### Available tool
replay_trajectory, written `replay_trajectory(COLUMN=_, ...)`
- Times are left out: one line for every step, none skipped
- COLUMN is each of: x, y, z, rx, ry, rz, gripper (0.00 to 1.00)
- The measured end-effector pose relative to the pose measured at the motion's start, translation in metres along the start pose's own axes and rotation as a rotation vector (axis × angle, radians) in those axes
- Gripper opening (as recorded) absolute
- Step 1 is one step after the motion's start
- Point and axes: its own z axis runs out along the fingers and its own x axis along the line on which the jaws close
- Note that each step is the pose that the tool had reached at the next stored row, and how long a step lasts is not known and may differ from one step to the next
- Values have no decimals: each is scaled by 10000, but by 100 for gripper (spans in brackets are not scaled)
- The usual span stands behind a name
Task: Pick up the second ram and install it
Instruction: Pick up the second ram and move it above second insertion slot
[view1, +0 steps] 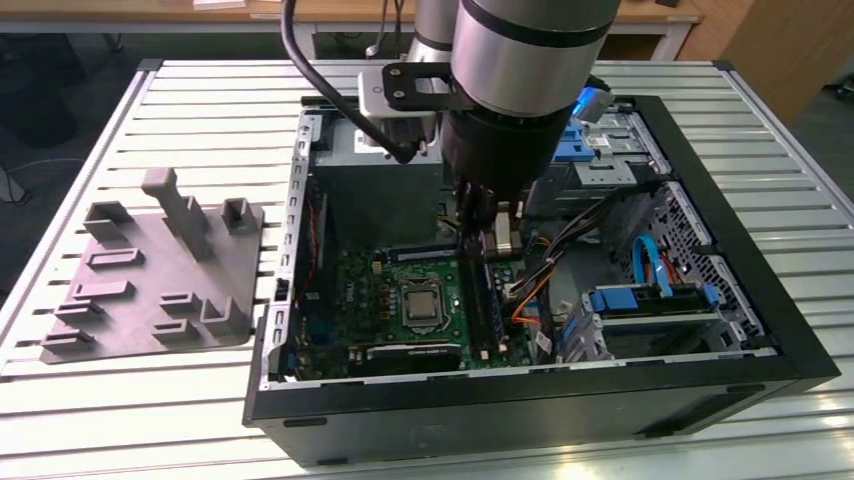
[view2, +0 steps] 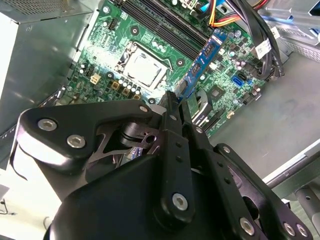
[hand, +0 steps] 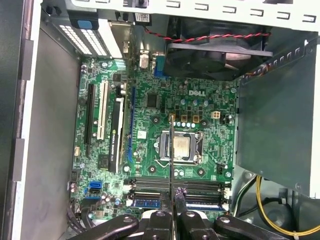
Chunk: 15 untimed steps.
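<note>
My gripper (view1: 477, 238) reaches down into the open black computer case (view1: 747, 330), over the green motherboard (view1: 354, 290). It is shut on the second ram (view2: 202, 61), a long thin stick that looks bluish with dark chips in the second wrist view. In the first wrist view the ram (hand: 171, 150) is seen edge-on as a thin dark line running out from between the fingertips (hand: 179, 196). It hangs above the board, crossing over the processor socket (hand: 181, 147) and the long black memory slots (hand: 200, 186), not seated in any of them.
A grey moulded holder tray (view1: 147, 290) lies on the slatted table at the exterior view's left. Inside the case are the grey power-supply box (view1: 380, 190), a fan (hand: 215, 50), cable bundles (view1: 574, 240) and blue drive brackets (view1: 654, 297). One slot holds a stick (hand: 145, 203).
</note>
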Motion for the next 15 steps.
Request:
replay_trajectory(x=2, y=0, z=6, rx=0, ry=1, rz=0, gripper=14)
replay_trajectory(x=3, y=0, z=12, rx=0, ry=1, rz=0, gripper=14)
replay_trajectory(x=6, y=0, z=17, rx=-1, ry=2, rz=0, gripper=14)
replay_trajectory(x=9, y=-1, z=21, rx=-1, ry=3, rz=0, gripper=14)
replay_trajectory(x=16, y=-1, z=24, rx=-1, ry=2, rz=0, gripper=14)
replay_trajectory(x=26, y=-1, z=28, rx=0, ry=1, rz=-2, gripper=14)
replay_trajectory(x=37, y=0, z=32, rx=0, ry=1, rz=-1, gripper=14)
replay_trajectory(x=43, y=1, z=40, rx=0, ry=0, rz=0, gripper=14)
replay_trajectory(x=46, y=0, z=55, rx=1, ry=-2, rz=1, gripper=14)
replay_trajectory(x=48, y=0, z=72, rx=0, ry=1, rz=1, gripper=14)
replay_trajectory(x=49, y=-2, z=90, rx=0, ry=1, rz=0, gripper=14)
replay_trajectory(x=50, y=-2, z=106, rx=-1, ry=1, rz=0, gripper=14)
replay_trajectory(x=50, y=-3, z=122, rx=-1, ry=1, rz=0, gripper=14)
replay_trajectory(x=51, y=-4, z=136, rx=-1, ry=1, rz=0, gripper=14)
replay_trajectory(x=52, y=-4, z=147, rx=0, ry=1, rz=0, gripper=14)
